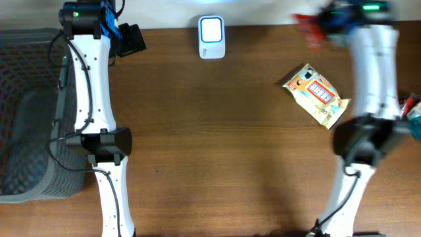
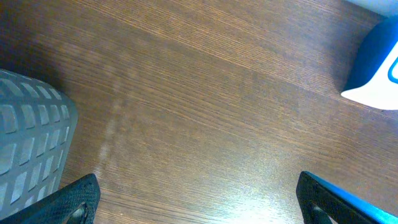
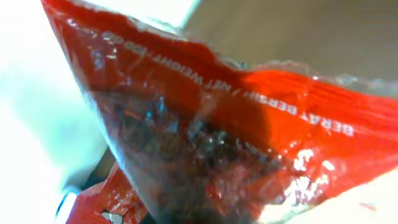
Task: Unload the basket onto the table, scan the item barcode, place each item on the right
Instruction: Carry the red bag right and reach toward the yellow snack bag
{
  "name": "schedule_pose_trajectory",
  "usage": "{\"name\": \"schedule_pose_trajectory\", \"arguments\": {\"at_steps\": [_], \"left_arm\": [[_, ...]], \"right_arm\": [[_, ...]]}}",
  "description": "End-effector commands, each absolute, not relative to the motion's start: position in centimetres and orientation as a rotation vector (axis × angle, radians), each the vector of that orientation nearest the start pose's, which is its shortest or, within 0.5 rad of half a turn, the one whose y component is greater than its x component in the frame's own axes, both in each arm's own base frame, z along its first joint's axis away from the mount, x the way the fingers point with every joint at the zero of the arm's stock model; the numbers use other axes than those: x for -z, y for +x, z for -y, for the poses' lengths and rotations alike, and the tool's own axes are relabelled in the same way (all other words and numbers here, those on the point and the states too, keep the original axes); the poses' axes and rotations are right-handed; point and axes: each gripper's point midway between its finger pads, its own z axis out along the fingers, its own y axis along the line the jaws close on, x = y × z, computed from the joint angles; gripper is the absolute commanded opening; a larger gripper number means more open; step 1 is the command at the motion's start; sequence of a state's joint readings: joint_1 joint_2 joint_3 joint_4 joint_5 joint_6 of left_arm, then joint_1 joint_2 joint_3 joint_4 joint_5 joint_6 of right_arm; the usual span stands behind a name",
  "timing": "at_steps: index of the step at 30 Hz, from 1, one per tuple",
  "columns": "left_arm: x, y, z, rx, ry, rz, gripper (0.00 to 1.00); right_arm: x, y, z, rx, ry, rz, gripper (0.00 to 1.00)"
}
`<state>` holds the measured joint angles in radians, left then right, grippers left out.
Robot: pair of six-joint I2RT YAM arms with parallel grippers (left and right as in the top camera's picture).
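Looking down on the brown tabletop (image 1: 217, 145), the scanner (image 1: 212, 36), a small white box with a blue-edged face, sits at 12 o'clock near the far edge.

The red packet (image 1: 304, 26), the item to be scanned, is up at about 1 o'clock, off to the right of the scanner and well apart from it. It is blurred from above. The right fingers (image 1: 327, 23) are closed on it. In the right wrist view the packet fills nearly the whole picture, crinkled clear film with red panels and white lettering, so close that the fingers themselves are hidden behind it.

A yellow snack bag (image 1: 316, 94) lies flat at about 2 o'clock, just inside the right arm and apart from everything else. At 3 o'clock, at the very edge, a scrap of colourful wrapping (image 1: 412, 108) peeks out from behind the arm; I cannot tell what it is.

The left fingers (image 1: 131, 41) hang at about 11 o'clock, left of the scanner. They are spread wide with nothing between them: in the left wrist view only the two dark tips show in the bottom corners, over bare wood. A grey mesh basket (image 1: 26, 112) takes up the 9 o'clock side.
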<state>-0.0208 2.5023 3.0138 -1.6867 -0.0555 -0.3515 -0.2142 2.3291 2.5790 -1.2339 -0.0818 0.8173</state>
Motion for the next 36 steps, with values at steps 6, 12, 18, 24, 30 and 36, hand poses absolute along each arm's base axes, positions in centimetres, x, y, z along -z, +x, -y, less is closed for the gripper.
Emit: {"name": "schedule_pose_trajectory", "arguments": {"at_steps": [6,12,18,24,30,36], "left_arm": [[-21.6,51.0,0.2,0.034,-0.454,-2.71,0.99],[-21.6,51.0,0.2,0.034,-0.454,-2.71,0.99],[-21.5,51.0,0.2,0.034,-0.455,-2.711,0.99],[-21.6,51.0,0.2,0.034,-0.454,-2.711,0.99],[-21.6,51.0,0.2,0.034,-0.454,-2.71,0.99],[-21.6,51.0,0.2,0.034,-0.454,-2.71,0.99]], "right_arm": [[-20.0,41.1,32.2,0.068,1.6,-2.214,0.04],[-16.5,37.8,39.2,0.164,1.688,-2.167,0.09],[-14.7,37.3,39.3,0.175,1.723,-2.202,0.54],[-18.4,42.2,31.0,-0.311,1.384,-2.345,0.54],[-14.6,46.5,14.5,-0.177,0.275,-2.924,0.98],[-5.6,43.6,13.6,0.384,0.07,-3.199,0.98]]}}
